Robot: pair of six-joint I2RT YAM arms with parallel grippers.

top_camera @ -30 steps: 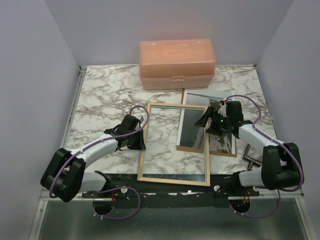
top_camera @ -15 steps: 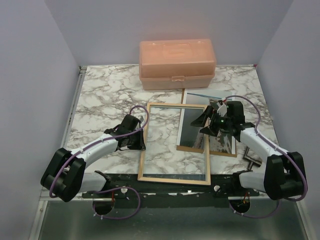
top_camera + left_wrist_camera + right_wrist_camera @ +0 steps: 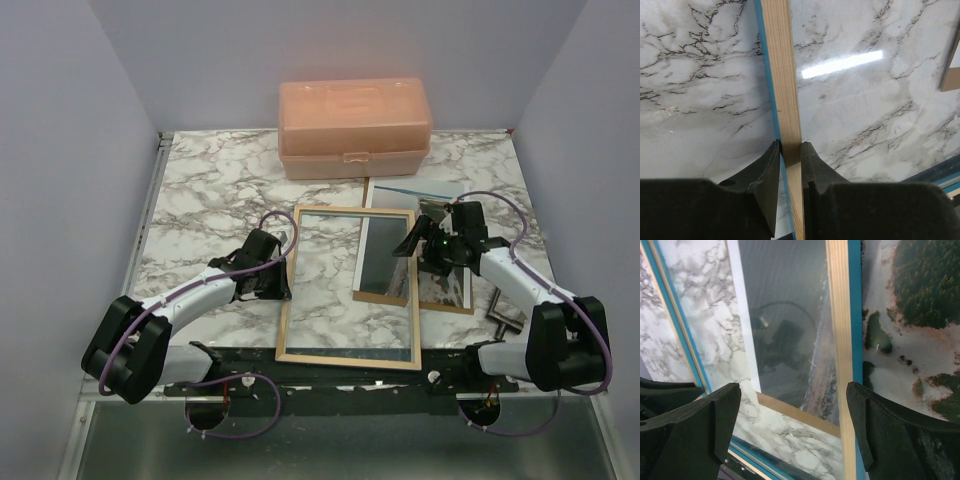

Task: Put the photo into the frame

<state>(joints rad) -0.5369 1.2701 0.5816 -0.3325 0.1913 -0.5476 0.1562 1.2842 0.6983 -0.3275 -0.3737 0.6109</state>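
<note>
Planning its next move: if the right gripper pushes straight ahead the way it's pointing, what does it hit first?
The right gripper most likely meets the frame first, its pane and wooden rail, with the photo beneath; depth is unclear.

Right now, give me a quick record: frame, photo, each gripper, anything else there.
Frame: lying flat, wood side up
Photo: on the brown backing board, left part under the frame's pane
Left gripper: shut on the frame's left rail
Right gripper: open, above the frame's right rail
Other: peach plastic box at the far edge
</note>
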